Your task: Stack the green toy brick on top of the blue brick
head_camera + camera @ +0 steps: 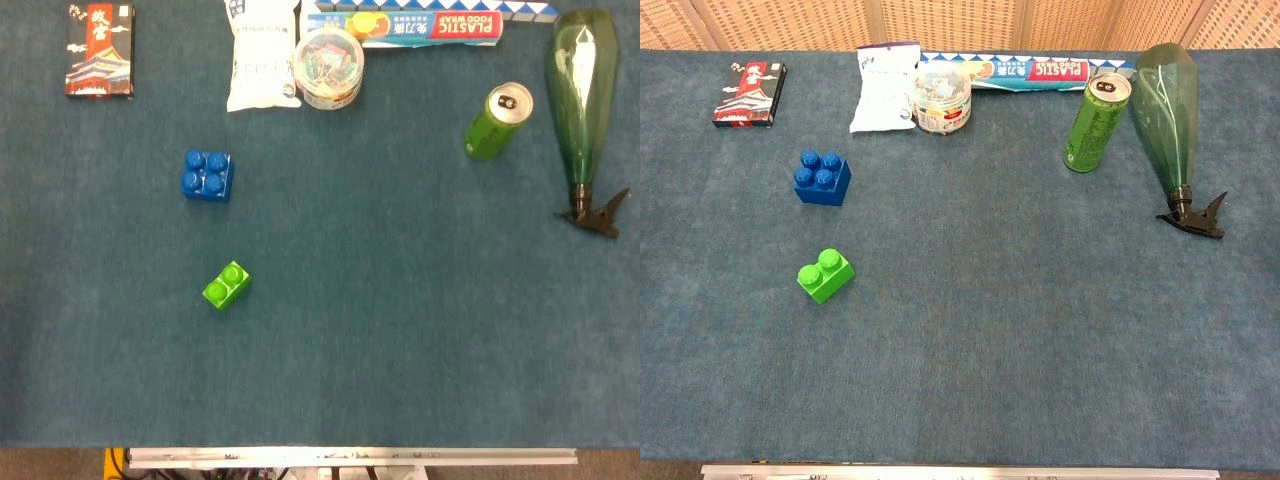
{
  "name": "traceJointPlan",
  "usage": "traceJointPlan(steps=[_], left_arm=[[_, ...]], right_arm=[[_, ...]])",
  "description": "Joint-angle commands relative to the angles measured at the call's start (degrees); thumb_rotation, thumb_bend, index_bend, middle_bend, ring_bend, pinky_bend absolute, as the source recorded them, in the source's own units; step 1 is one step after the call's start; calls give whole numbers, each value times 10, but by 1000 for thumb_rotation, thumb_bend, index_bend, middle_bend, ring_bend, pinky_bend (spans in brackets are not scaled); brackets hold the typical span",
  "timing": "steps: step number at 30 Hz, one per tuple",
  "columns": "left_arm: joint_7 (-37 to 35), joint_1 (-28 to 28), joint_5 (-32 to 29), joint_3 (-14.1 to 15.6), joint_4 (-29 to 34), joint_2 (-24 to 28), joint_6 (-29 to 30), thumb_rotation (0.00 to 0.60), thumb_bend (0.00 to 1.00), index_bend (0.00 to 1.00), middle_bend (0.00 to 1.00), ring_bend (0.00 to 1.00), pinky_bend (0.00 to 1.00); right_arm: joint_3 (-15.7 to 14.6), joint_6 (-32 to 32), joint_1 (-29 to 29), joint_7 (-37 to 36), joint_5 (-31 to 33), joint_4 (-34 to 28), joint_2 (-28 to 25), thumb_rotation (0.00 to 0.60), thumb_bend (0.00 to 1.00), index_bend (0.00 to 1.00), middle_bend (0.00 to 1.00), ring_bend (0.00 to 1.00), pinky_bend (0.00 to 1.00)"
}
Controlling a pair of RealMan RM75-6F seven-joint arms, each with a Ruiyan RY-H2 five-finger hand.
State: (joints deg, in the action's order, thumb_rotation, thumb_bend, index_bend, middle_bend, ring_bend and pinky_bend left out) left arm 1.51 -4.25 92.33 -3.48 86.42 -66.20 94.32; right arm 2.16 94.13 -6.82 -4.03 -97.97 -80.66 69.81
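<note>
A blue toy brick [208,174] [822,178] with studs on top sits on the blue-grey tablecloth at the left. A smaller green toy brick [227,285] [826,275] lies a short way nearer the front edge, turned at an angle and apart from the blue one. Neither of my hands shows in the head view or the chest view.
Along the back edge stand a dark card box [100,50], a white snack bag [262,55], a round tub of clips [330,68], a plastic-wrap box [430,25], a green can [497,122] and a lying green spray bottle [582,95].
</note>
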Motion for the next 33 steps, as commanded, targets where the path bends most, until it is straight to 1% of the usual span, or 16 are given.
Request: traceJointPlan(steps=[1, 3, 5, 6, 7, 8, 11, 13, 15, 18, 21, 25, 29, 33], left_arm=[[4, -2, -5, 3, -1, 2, -11, 600, 627, 374, 536, 454, 579], [2, -4, -10, 3, -2, 3, -19, 600, 627, 372, 535, 454, 574], [-7, -6, -13, 3, -3, 3, -25, 600, 619, 313, 532, 456, 574], [-12, -7, -13, 4, -3, 4, -27, 600, 598, 257, 526, 458, 573], [-16, -7, -14, 3, -4, 5, -28, 600, 557, 194, 514, 460, 574], [-17, -8, -15, 2, -4, 5, -29, 600, 505, 156, 502, 461, 574], [-19, -8, -21, 2, -2, 8, -34, 600, 333, 115, 459, 453, 571], [-19, -9, -26, 2, 0, 8, -39, 600, 258, 116, 422, 433, 550], [-25, -11, -26, 2, 5, 10, -45, 600, 219, 124, 386, 413, 510], [-39, -15, -27, 3, 16, 11, -53, 600, 192, 145, 363, 387, 453], [-43, -19, -26, 6, 31, 18, -64, 600, 183, 202, 332, 344, 381], [-26, -28, -33, 13, 71, 41, -95, 600, 131, 249, 277, 291, 299], [-15, -40, -32, 23, 108, 64, -129, 600, 90, 253, 240, 258, 246], [-12, -51, -21, 33, 147, 82, -153, 600, 59, 244, 228, 245, 221]], right_arm=[[1, 3, 1, 0, 0, 0, 0, 600, 375, 482, 432, 325, 459], [2, 1, 1, -1, 3, 0, 0, 600, 375, 482, 433, 325, 460], [3, -2, 0, -3, 6, 0, 0, 600, 375, 482, 434, 325, 460], [3, -4, -1, -4, 8, 0, -1, 600, 375, 482, 434, 325, 459], [4, -6, -1, -5, 9, 0, -1, 600, 374, 482, 434, 325, 459], [4, -6, -2, -7, 10, 0, -2, 600, 374, 482, 434, 325, 459], [8, -6, -2, -12, 16, 0, -5, 600, 375, 482, 434, 325, 460], [13, -3, -1, -11, 23, 2, -6, 600, 374, 482, 435, 325, 459], [18, -1, 0, -12, 30, 3, -8, 600, 375, 482, 436, 325, 459], [26, 0, 3, -19, 44, 4, -11, 600, 374, 482, 436, 325, 460], [31, -4, 3, -23, 57, 6, -13, 600, 374, 481, 436, 325, 460], [37, -15, 0, -26, 71, 9, -13, 600, 375, 482, 436, 325, 459], [35, -27, -5, -26, 71, 11, -12, 600, 374, 482, 436, 325, 459], [30, -23, -5, -32, 59, 6, -14, 600, 374, 482, 437, 325, 460]])
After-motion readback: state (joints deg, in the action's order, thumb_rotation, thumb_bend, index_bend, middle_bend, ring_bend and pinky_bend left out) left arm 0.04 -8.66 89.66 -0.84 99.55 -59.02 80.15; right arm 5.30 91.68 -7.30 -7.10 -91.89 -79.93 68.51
